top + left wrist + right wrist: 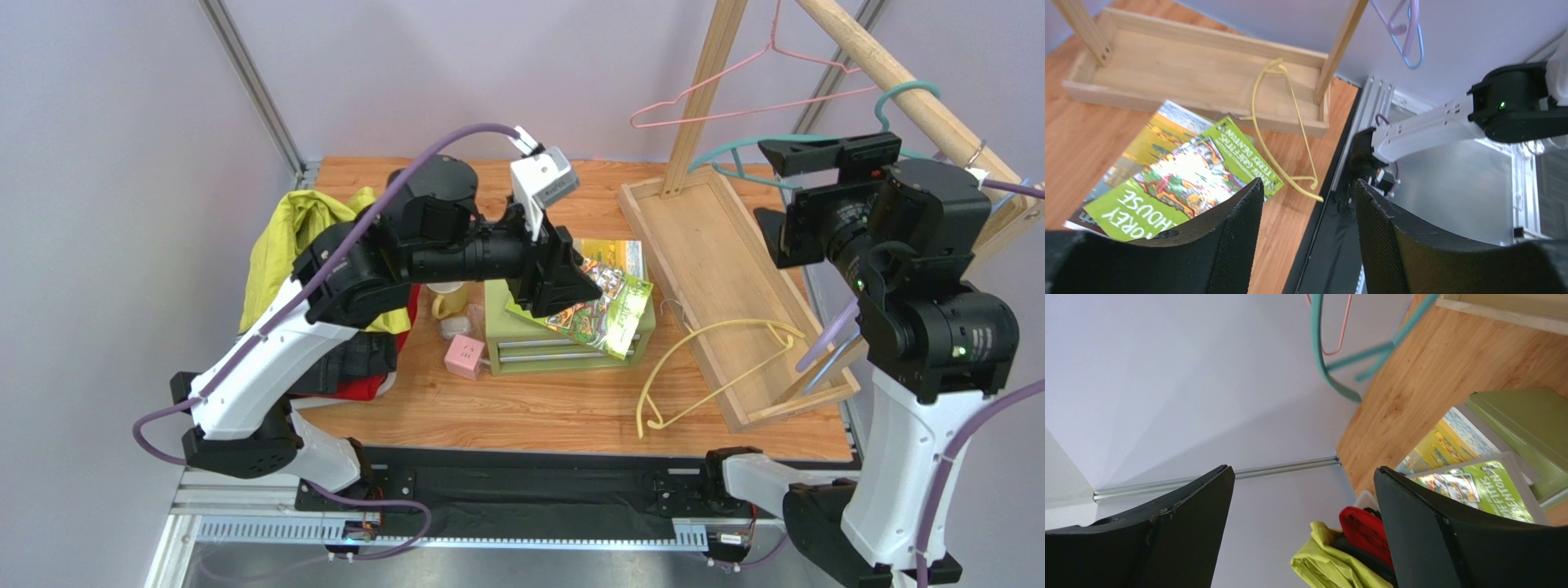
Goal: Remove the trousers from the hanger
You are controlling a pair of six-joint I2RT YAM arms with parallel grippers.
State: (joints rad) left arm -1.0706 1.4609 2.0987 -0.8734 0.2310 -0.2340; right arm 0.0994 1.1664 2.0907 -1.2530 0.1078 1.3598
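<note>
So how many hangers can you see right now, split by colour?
Yellow hanger: 1, lying across the wooden tray and the table
Teal hanger: 1, on the rack
Pink hanger: 1, on the rack
Lavender hanger: 1, on the rack
Light-blue hanger: 1, on the rack
Total: 5, none carrying cloth

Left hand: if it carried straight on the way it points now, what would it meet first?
Probably the table edge beside the yellow hanger, which lies just ahead of the open left hand. Depth is unclear, so it might pass over the edge instead.
</note>
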